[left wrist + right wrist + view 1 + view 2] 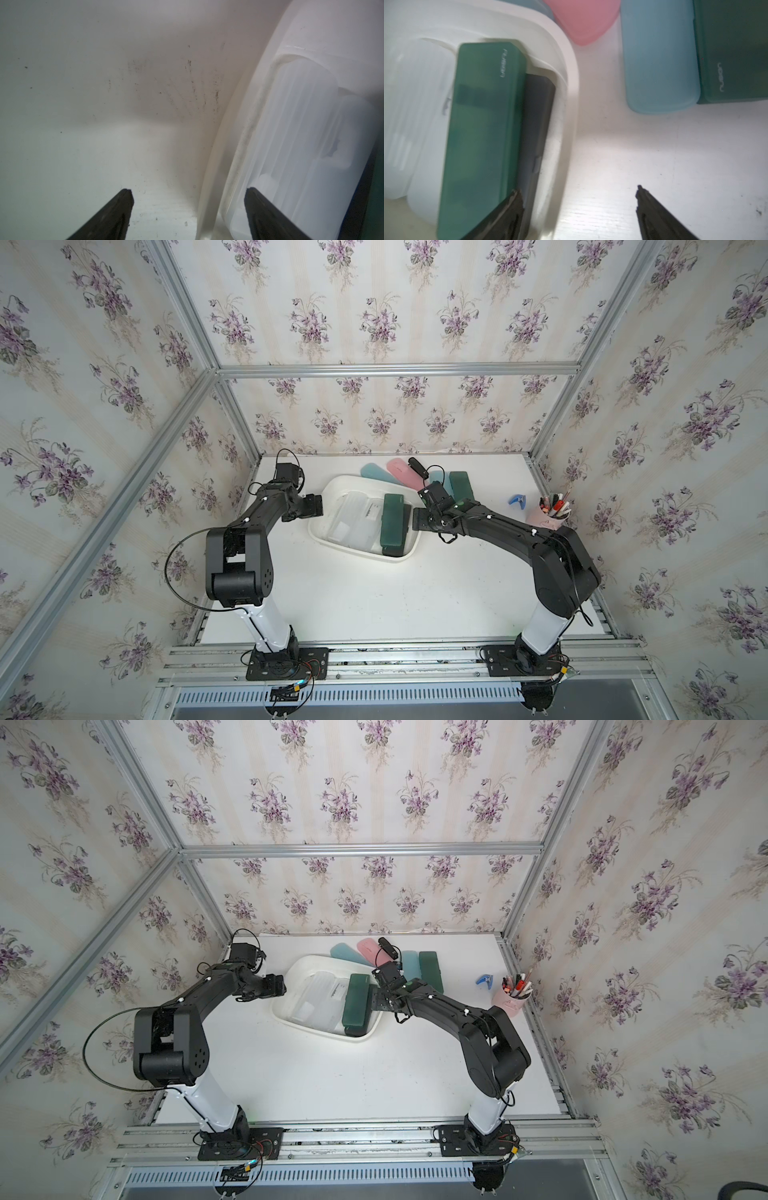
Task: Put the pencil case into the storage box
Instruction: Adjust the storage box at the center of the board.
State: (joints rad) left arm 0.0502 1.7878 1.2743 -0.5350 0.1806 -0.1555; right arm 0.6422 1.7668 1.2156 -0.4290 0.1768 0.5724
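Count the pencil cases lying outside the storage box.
4, all behind the storage box: teal case, pink case, light blue case, dark green case. The right arm overlaps them, so another could be hidden.

From the storage box (345,480), bare table (374,597) lies open from 4 to 8 o'clock; pencil cases (459,485) crowd 12 to 2 o'clock, and a pen cup (546,519) and clip (517,500) stand toward 3 o'clock.
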